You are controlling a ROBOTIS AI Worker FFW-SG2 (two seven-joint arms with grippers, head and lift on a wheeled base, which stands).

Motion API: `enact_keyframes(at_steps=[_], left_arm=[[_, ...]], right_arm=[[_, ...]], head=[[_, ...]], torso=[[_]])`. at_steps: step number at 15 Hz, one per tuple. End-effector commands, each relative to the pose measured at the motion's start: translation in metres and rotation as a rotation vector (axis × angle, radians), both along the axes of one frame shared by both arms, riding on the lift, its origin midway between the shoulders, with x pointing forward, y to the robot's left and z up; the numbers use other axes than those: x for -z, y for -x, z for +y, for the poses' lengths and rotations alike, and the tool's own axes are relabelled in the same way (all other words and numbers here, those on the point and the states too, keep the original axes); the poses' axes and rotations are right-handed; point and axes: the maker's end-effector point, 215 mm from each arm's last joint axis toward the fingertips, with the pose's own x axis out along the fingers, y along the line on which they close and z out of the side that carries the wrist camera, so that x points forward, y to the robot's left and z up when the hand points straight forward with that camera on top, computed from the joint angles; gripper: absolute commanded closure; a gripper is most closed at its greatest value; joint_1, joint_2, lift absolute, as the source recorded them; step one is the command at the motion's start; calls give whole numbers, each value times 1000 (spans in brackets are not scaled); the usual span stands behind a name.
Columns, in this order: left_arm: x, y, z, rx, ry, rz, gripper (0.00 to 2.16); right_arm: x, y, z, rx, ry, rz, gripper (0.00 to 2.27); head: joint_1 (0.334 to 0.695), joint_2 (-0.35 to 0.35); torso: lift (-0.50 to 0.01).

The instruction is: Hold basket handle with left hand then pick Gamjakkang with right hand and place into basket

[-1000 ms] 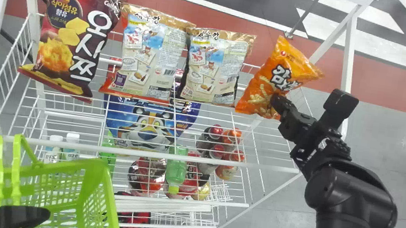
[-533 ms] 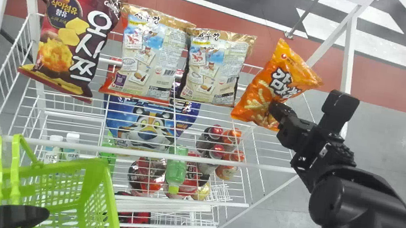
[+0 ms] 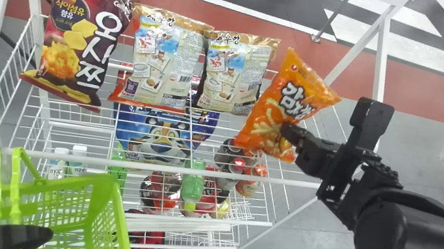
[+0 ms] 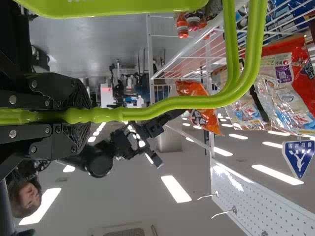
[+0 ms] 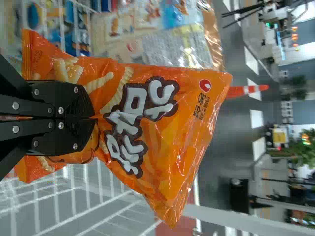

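Fingers (image 5: 69, 96), right, pinch an orange crinkly Gamjakkang bag (image 5: 170, 137) at two o'clock; left fingers (image 4: 61, 88) grip the green plastic basket handle (image 4: 172, 104), likely steadying it.

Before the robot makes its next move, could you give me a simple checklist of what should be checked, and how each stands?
1. Left gripper closed on the basket handles: ok.
2. Right gripper closed on the orange snack bag: ok.
3. Orange bag over the basket: not ok, it is well off to the basket's right.
4. Orange bag free of the neighbouring beige bag: cannot tell, they are very close.
5. Enough room inside the basket: cannot tell, the head view's edge cuts it off.
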Motion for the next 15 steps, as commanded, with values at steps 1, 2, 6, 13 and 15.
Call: enact_keyframes(at_steps=[1,2,6,13,15], left_arm=[[0,0,0,0,0,1,2145],[0,0,0,0,1,0,2145],[-1,1,0,0,6,1,2145],[0,2,0,-2,8,4,2145],[-1,2,0,-2,10,4,2145]], right_arm=[[7,35,31,-52,-50,112,2246],[8,48,41,-73,-61,147,2246],[-3,83,91,-185,-90,212,2246],[-24,111,199,-432,-170,182,2246],[-22,121,229,-496,-179,194,2246]], head=[[695,-350],[695,-341],[695,-300],[695,-141],[695,-69]], torso=[[-17],[-17],[-17],[-17],[-17]])
